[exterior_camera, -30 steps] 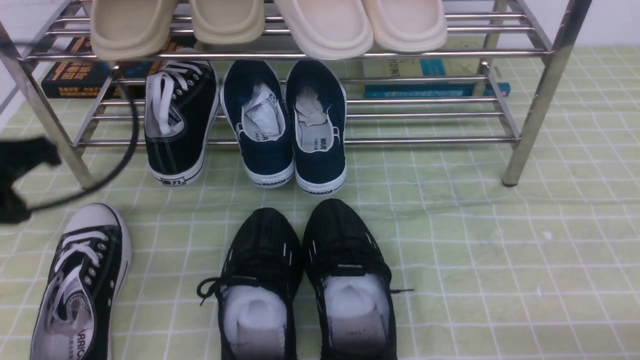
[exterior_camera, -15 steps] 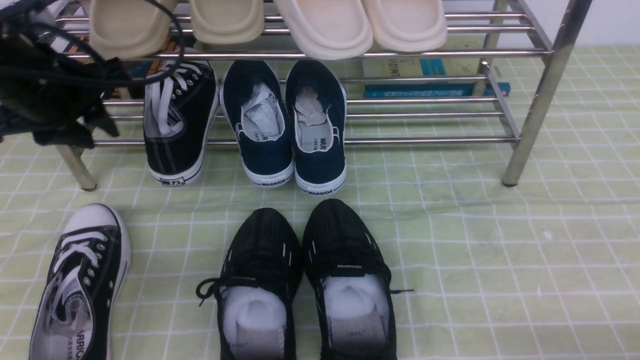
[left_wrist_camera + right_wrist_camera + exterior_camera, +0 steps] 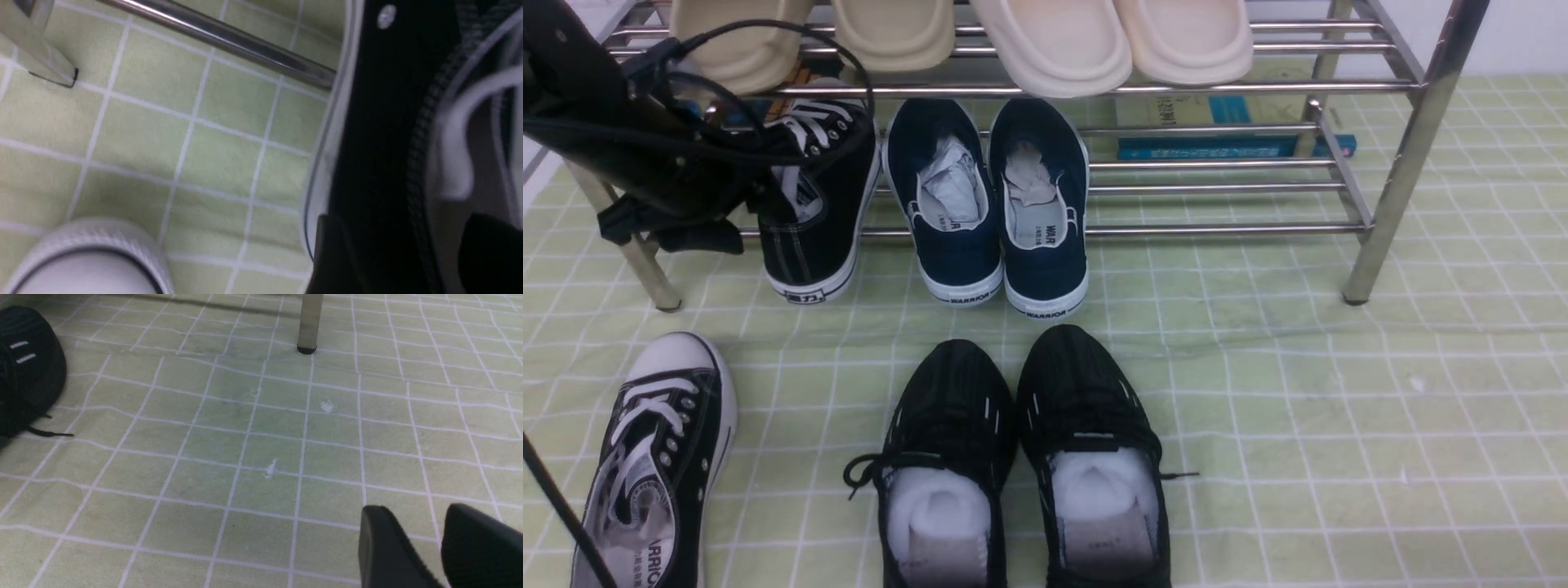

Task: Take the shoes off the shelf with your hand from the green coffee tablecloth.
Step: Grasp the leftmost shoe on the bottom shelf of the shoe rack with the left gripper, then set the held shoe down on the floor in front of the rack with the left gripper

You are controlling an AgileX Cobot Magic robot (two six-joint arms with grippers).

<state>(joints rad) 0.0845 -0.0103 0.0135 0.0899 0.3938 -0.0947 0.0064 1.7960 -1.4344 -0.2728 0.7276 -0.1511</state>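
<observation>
One black canvas sneaker (image 3: 821, 237) with white laces stands on the lower tier of the silver shelf (image 3: 1413, 163), heel toward me. Its mate (image 3: 662, 441) lies on the green coffee tablecloth (image 3: 1298, 408) at the near left. My left gripper (image 3: 760, 220) is open at the shelf sneaker's heel. In the left wrist view its fingers (image 3: 331, 253) straddle the left side wall of the sneaker (image 3: 380, 143), one outside and one over the lining. My right gripper (image 3: 412, 510) hovers over bare cloth (image 3: 245, 437), jaws slightly apart and empty.
Navy slip-ons (image 3: 988, 212) sit right beside the shelf sneaker. Black mesh running shoes (image 3: 1021, 457) stand on the cloth in front. Beige slippers (image 3: 964, 41) fill the top tier, and books (image 3: 1225, 122) lie behind. The shelf's front bar (image 3: 229, 38) crosses under the sneaker.
My left arm swung from the left edge up and right to the sneaker on the shelf, and its jaws opened. The shoes have not moved.
</observation>
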